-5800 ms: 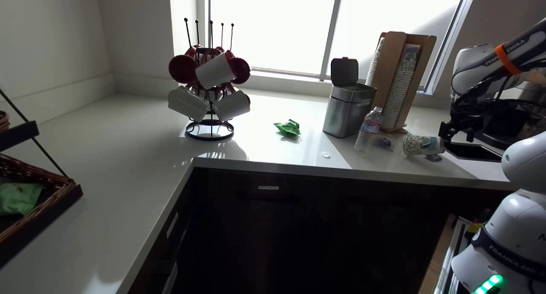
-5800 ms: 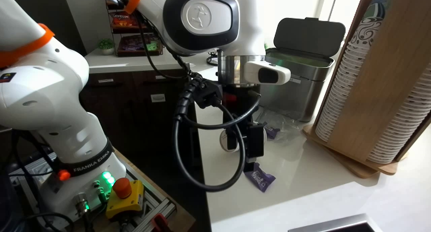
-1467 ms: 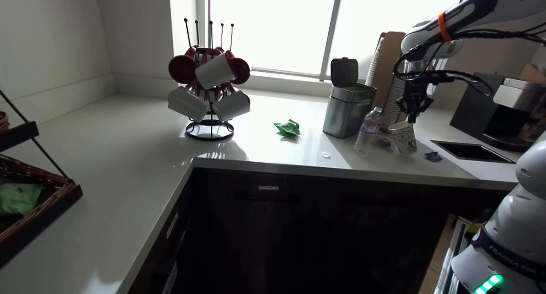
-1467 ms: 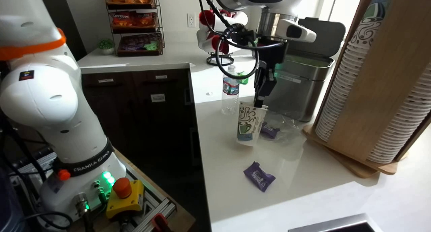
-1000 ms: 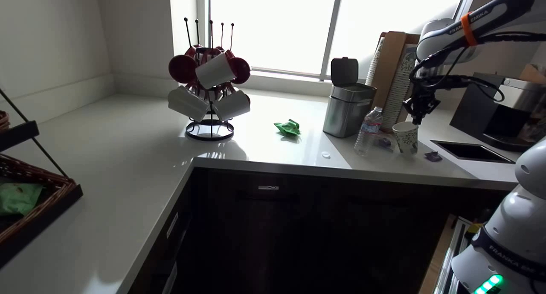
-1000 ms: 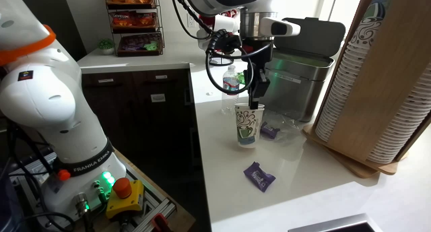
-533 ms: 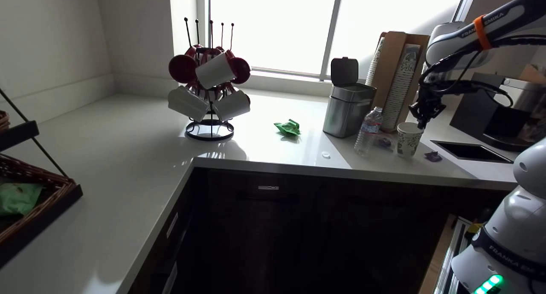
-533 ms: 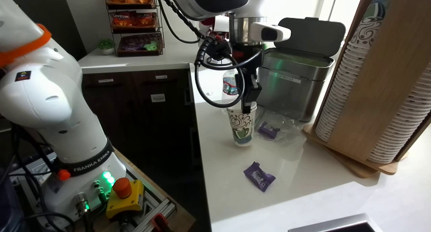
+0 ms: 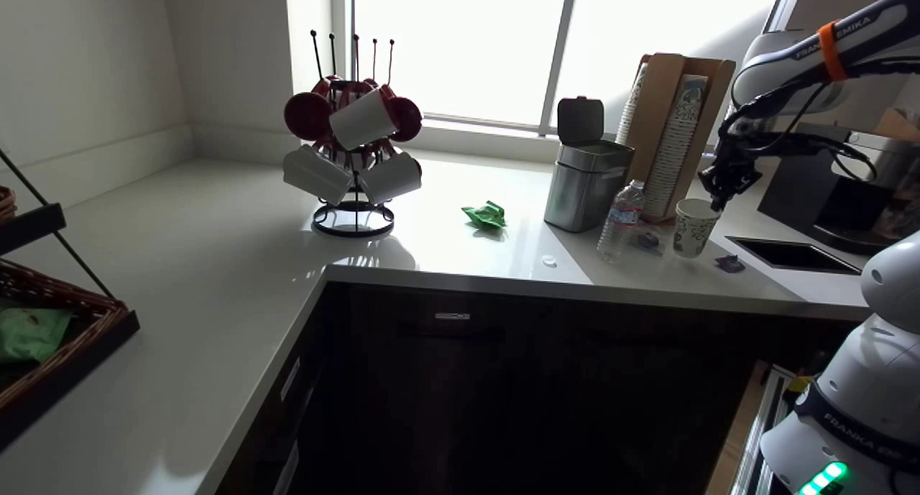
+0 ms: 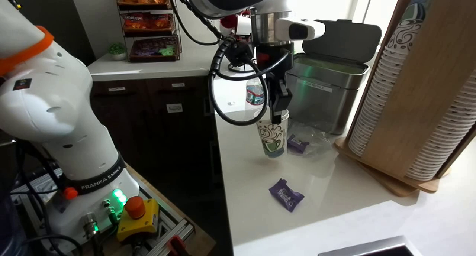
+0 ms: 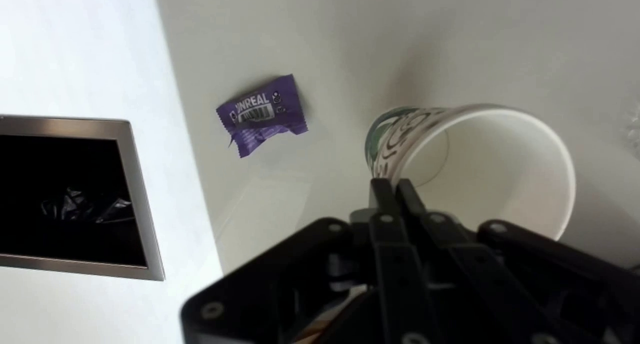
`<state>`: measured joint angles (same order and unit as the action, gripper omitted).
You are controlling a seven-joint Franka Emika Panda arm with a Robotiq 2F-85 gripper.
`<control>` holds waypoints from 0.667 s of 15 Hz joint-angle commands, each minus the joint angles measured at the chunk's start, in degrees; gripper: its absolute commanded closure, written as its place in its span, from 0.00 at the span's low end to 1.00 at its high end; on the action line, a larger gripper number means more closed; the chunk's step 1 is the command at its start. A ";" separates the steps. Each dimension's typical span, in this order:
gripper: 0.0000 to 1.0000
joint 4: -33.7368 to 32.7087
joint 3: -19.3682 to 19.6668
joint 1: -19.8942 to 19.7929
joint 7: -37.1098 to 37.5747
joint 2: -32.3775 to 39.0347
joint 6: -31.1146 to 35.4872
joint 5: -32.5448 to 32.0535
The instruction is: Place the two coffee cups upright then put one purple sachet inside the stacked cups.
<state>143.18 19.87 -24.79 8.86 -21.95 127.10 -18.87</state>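
A printed paper coffee cup (image 10: 273, 139) is held mouth up and slightly tilted; its base seems just off the counter. It shows in both exterior views. My gripper (image 11: 393, 185) is shut on the cup's wall at the rim, one fingertip inside and one outside. From above, the cup (image 11: 492, 167) looks empty inside. Whether a second cup is nested with it I cannot tell. One purple sachet (image 10: 286, 195) lies flat on the counter near the cup; in the wrist view the sachet (image 11: 262, 114) is left of it. Another purple sachet (image 10: 297, 143) lies behind the cup.
A clear plastic bag (image 10: 316, 142) lies by the far sachet. Close by stand a water bottle (image 9: 622, 222), a steel bin (image 9: 586, 190) with its lid up and a wooden cup dispenser (image 10: 420, 88). A metal-framed opening (image 11: 137, 194) is set in the counter.
Several seconds ago the cup lay on its side; since then it has been turned mouth up. Over the last second the gripper shifted it slightly, and it now looks a little raised and tilted.
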 commanded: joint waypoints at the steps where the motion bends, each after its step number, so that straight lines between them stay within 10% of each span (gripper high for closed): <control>1: 0.99 3.74 0.72 -0.72 -1.88 -2.83 3.49 1.99; 4: 0.85 6.27 0.83 -0.75 -2.60 -3.14 6.26 2.95; 10: 0.99 9.13 1.48 -1.48 -4.62 -4.59 9.37 4.82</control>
<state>149.09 20.90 -25.64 6.37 -24.34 134.24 -16.08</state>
